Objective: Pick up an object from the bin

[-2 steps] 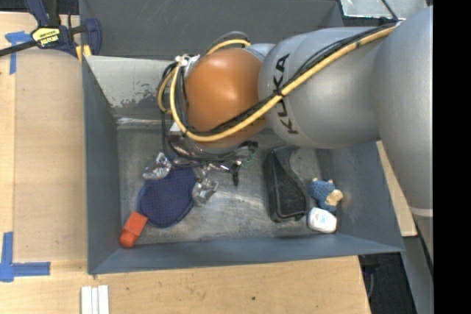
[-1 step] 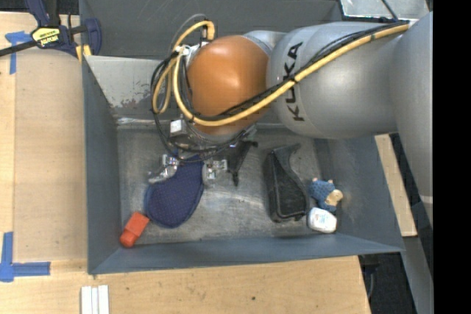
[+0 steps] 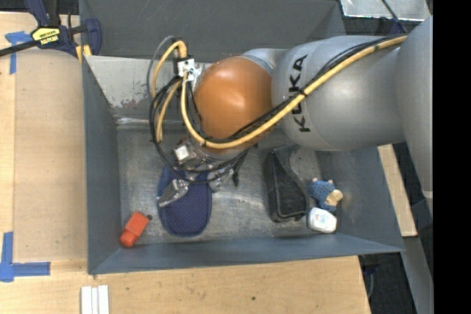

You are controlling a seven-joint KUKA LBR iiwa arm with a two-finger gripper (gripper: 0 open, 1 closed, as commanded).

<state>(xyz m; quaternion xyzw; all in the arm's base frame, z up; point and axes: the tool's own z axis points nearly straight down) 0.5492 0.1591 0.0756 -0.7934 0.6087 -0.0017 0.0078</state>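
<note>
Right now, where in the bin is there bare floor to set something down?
Bare floor lies between the dark blue mesh pouch and the black oblong case, and left of the pouch, behind the orange block. The front right corner is crowded.

Even overhead light, soft shadows, mild glare on the robot.

The bin [image 3: 103,158] is lit brightly and evenly from above. Its wall at 10 o'clock catches the most light, and the wall at 12 o'clock shows a flat mid grey. The arm [image 3: 353,99] carries a broad pale sheen along its top, and the orange cover [image 3: 224,95] a duller highlight. Beneath them a soft-edged shadow darkens the bin floor from the centre toward 4 o'clock, around the black case [image 3: 283,191].
</note>
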